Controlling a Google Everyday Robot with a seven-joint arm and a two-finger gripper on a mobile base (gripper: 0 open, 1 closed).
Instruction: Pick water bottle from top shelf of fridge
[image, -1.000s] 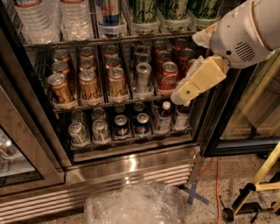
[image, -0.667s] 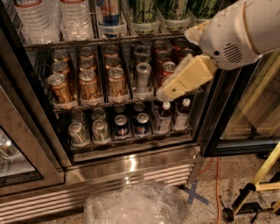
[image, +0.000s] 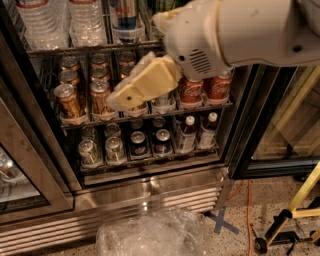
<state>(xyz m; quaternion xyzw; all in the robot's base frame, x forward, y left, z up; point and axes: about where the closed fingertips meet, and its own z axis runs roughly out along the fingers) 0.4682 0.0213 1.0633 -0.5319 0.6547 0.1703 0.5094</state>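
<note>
Since a second ago the arm has swung left across the open fridge (image: 150, 192), and the tool (image: 131, 92) went from the right end of the soda can rack to hanging in front of its middle. The white arm body now fills the upper right of the view and blocks the right half of the top shelf (image: 90, 48).

So this looks like the approach step, with nothing picked yet. The water bottles (image: 86, 21) are at the left end of the top shelf, two ribbed clear ones side by side behind the front rail, up and left of the tool and clearly apart from it. The tool is wide open, though all I get is one cream slab pointing down-left, and it isn't carrying anything I can see.

The forearm comes in from the right, and the wrist angles the tool down toward the soda cans (image: 69, 100). My guess for the next move: lift, slide further left, level out, and go in above the rail at a bottle without bumping its neighbour.
</note>
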